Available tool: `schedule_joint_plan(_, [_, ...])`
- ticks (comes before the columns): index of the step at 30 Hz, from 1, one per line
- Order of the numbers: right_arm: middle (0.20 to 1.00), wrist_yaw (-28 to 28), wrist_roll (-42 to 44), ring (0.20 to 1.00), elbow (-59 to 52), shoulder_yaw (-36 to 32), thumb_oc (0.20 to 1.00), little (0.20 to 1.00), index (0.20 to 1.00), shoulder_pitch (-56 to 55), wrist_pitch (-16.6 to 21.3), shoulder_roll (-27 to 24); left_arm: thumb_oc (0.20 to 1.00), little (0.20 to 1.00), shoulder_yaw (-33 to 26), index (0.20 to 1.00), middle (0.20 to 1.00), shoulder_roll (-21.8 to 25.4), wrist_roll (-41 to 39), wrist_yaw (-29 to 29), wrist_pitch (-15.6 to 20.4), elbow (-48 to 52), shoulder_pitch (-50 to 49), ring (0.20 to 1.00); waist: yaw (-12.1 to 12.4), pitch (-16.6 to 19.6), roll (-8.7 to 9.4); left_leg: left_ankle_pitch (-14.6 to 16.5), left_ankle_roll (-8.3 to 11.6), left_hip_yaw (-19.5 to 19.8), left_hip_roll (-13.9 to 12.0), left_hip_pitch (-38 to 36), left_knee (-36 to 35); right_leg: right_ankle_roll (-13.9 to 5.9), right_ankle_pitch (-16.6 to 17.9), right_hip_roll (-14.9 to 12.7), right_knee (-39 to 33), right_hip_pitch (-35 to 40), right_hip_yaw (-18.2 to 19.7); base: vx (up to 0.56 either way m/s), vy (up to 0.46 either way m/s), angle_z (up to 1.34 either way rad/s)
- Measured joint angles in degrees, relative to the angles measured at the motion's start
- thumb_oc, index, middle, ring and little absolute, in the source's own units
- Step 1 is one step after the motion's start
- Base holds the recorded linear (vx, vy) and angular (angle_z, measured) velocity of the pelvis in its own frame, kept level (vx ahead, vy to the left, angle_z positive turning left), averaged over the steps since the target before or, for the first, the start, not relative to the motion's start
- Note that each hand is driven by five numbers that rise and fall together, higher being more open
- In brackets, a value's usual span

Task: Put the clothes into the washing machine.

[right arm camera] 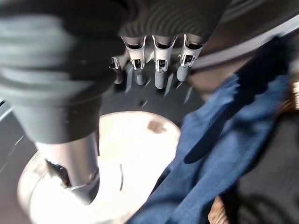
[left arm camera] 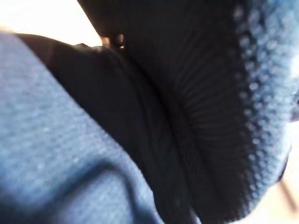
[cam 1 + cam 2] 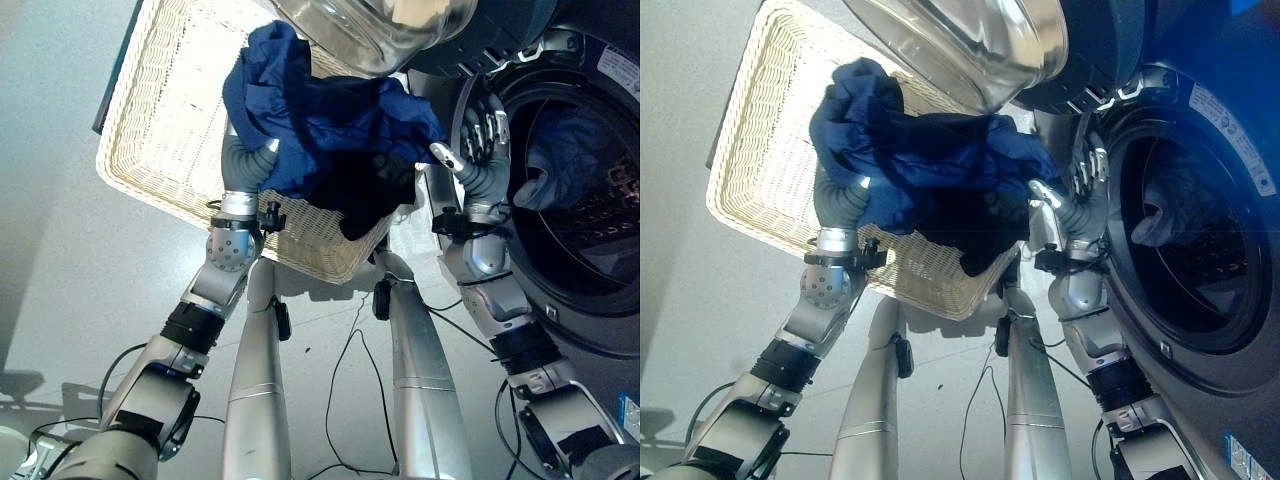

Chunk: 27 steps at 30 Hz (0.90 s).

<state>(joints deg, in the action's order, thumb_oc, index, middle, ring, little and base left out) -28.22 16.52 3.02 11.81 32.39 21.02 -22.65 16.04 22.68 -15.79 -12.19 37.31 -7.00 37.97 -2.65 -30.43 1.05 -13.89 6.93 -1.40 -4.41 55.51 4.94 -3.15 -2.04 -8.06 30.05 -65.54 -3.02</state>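
the left hand (image 3: 248, 165) is gripping a bundle of dark blue clothes (image 3: 330, 125), its fingers curled into the lower left part of the cloth, and is holding the bundle up in the air in front of the wicker basket (image 3: 160, 110). the cloth is draping from the hand across toward the washing machine (image 3: 590, 200), with a separate black garment lying in the basket beneath it. in the left wrist view the blue knitted fabric (image 2: 60, 154) is lying right against the camera, with dark folds beside it.

the right hand (image 3: 478, 150) is hovering at the left rim of the washing machine's round opening, its fingers (image 1: 159, 70) straight and spread apart, holding nothing. its thumb is pointing toward the right edge of the hanging cloth, just beside it; whether it is touching cannot be told. in the right wrist view the blue cloth (image 1: 219, 154) is showing past the fingers, and the pale round glass of the door (image 1: 131, 158) is lying below them.

the machine's door (image 3: 380, 30) is standing open, swung up above the clothes. inside the drum (image 3: 600, 210) another blue garment (image 3: 565, 160) is already lying against the upper left part of the perforated wall. the basket is sitting on the grey floor (image 3: 60, 260), tilted in the head views, its near corner showing below the bundle.
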Motion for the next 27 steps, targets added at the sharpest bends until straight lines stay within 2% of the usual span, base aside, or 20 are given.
schedule_joint_plan(6, [1.0, 0.6, -4.8, 1.0, -4.8, 0.0, 1.0, 1.0, 1.0, 0.0, -0.3, 0.1, 0.2, 0.2, -1.9, 0.2, 0.2, -2.4, -4.8, 8.8, 0.7, 6.9, -1.8, 0.2, 0.6, 0.0, 0.0, -0.1, -0.14, 0.1, 0.2, -0.2, 0.0, -0.16, -0.1, -0.2, 0.3, 0.2, 0.0, 0.0, 0.0, 0.0])
schedule_joint_plan(11, [1.0, 5.4, -5.8, 1.0, -7.3, 0.2, 1.0, 1.0, 1.0, 0.4, -2.0, -0.2, 0.2, 0.2, -1.8, 0.2, 0.2, -3.2, -8.3, 15.7, -0.9, 9.9, -2.1, 0.2, 0.6, 0.0, 0.0, -0.2, -0.19, 0.2, 0.3, -0.5, 0.0, -0.18, -0.1, -0.3, 0.3, 0.6, -0.1, 0.0, 0.0, 0.0])
schedule_joint_plan(18, [1.0, 17.1, -4.5, 1.0, -7.2, 4.4, 1.0, 1.0, 1.0, 2.9, -8.5, -2.5, 0.2, 0.2, -2.0, 0.2, 0.2, -3.4, -10.3, 19.4, -3.3, 11.6, -1.8, 0.2, 1.1, 0.0, -0.05, -0.2, -0.18, 0.8, 0.2, -0.9, 0.0, -0.07, -0.3, -0.4, 0.4, 1.3, -0.7, 0.0, -0.019, 0.02])
schedule_joint_plan(21, [1.0, 20.3, -4.1, 1.0, -6.2, 6.0, 1.0, 1.0, 1.0, 3.4, -10.4, -3.4, 0.2, 0.2, -2.2, 0.2, 0.2, -3.1, -12.5, 21.2, -3.3, 12.8, -2.0, 0.2, 2.4, 0.0, -0.06, -0.2, -0.1, 1.1, 0.3, -0.9, 0.1, 0.05, -0.6, -0.6, 0.8, 1.4, -0.9, -0.01, -0.017, 0.05])
schedule_joint_plan(27, [1.0, 25.8, -1.6, 1.0, -4.1, 10.0, 1.0, 1.0, 1.0, 5.8, -12.8, -3.0, 0.2, 0.2, -2.1, 0.2, 0.2, -2.4, -15.0, 22.7, -3.3, 13.6, -1.6, 0.2, 2.4, 0.0, -0.06, -0.3, -0.13, 1.6, 0.8, -0.9, 0.3, 0.2, -1.1, -1.3, 1.8, 1.5, -1.6, 0.0, -0.011, 0.07])
